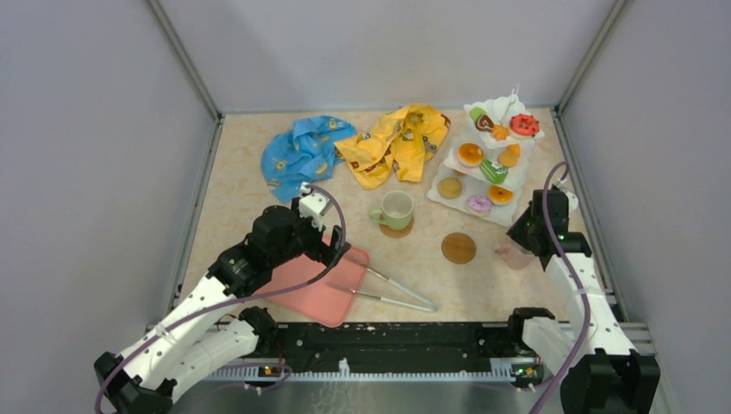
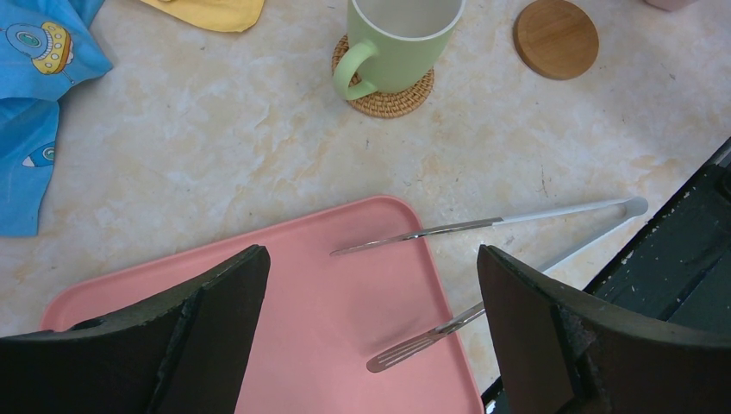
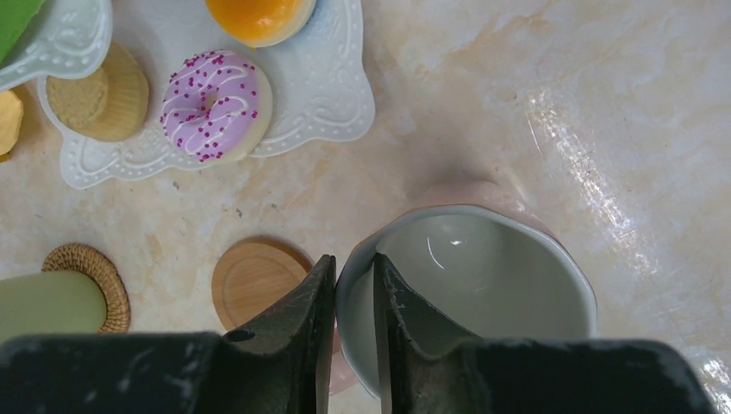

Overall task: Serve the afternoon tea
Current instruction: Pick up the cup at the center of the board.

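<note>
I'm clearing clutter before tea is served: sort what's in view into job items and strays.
Job: tiered stand, toy pastries, green mug, woven coaster, wooden coaster, pink mug in right pincer.
Strays: pink tray, tongs, blue cloth, yellow cloth.

The tongs (image 2: pixel 483 223) are shiny metal, the tray (image 2: pixel 345 302) matt plastic; wood coaster (image 2: pixel 556 38) smooth, woven coaster (image 2: pixel 384 105) rough, pink mug (image 3: pixel 470 267) glossy.
</note>
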`<state>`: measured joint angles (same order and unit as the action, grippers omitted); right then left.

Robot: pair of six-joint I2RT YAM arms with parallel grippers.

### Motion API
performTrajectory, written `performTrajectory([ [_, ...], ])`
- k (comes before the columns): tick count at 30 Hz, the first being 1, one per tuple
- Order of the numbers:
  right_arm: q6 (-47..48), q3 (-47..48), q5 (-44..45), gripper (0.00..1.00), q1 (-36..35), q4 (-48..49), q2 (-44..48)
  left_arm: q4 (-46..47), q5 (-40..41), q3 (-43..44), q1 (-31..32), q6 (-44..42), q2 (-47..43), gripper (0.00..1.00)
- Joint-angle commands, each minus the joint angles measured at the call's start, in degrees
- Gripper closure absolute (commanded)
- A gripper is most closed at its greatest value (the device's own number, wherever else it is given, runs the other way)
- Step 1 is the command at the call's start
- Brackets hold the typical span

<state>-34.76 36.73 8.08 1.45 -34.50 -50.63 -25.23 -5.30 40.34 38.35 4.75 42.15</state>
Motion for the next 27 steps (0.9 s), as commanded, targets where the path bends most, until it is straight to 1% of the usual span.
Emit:
performTrajectory([
  [1, 0.3, -0.3, 3.0, 0.81, -1.0, -1.9, -0.6, 2.3, -0.6, -0.4, -0.1, -0.4, -0.8, 0.03],
  [4, 0.3, 0.3, 3.2, 0.88, -1.1, -2.5, -0.6, 2.3, -0.7, -0.4, -0.1, -0.4, -0.7, 0.03],
  [5, 0.4, 0.8, 3.8, 0.92, -2.4, -2.8, -0.3, 2.3, -0.7, -0.4, -0.1, -0.4, -0.8, 0.03],
  [6, 0.6, 1.5, 4.7, 0.99, -3.4, -3.3, 0.2, 2.3, -0.7, -0.4, -0.1, -0.4, -0.8, 0.03],
  [7, 0.9, 2.2, 5.4, 1.00, -4.2, -3.9, 0.7, 2.3, -0.7, -0.4, -0.1, -0.3, -0.8, 0.03],
  [10, 2.5, 4.6, 5.7, 1.00, -5.9, -5.4, 1.8, 2.4, -0.8, -0.4, -0.1, -0.3, -0.7, 0.02],
  [13, 6.1, 6.5, 1.4, 1.00, -6.9, -6.2, 2.1, 2.1, -0.5, -0.3, -0.1, -0.3, -0.9, 0.02],
  [17, 7.5, 7.8, -0.1, 1.00, -8.8, -7.8, 3.7, 2.5, -0.4, -0.6, -0.1, -0.2, -1.7, 0.02],
  [21, 10.6, 7.5, -3.8, 1.00, -9.5, -6.7, 5.2, 2.2, -0.4, -0.4, -0.1, -0.3, -1.2, 0.02],
  [24, 11.1, 7.3, -4.1, 1.00, -10.0, -6.9, 5.1, 2.2, -0.2, -0.4, -0.1, -0.2, -1.3, 0.01],
  [27, 11.0, 7.9, -2.3, 1.00, -11.6, -7.3, 4.8, 2.3, -0.1, -0.5, -0.1, -0.2, -1.8, 0.01],
])
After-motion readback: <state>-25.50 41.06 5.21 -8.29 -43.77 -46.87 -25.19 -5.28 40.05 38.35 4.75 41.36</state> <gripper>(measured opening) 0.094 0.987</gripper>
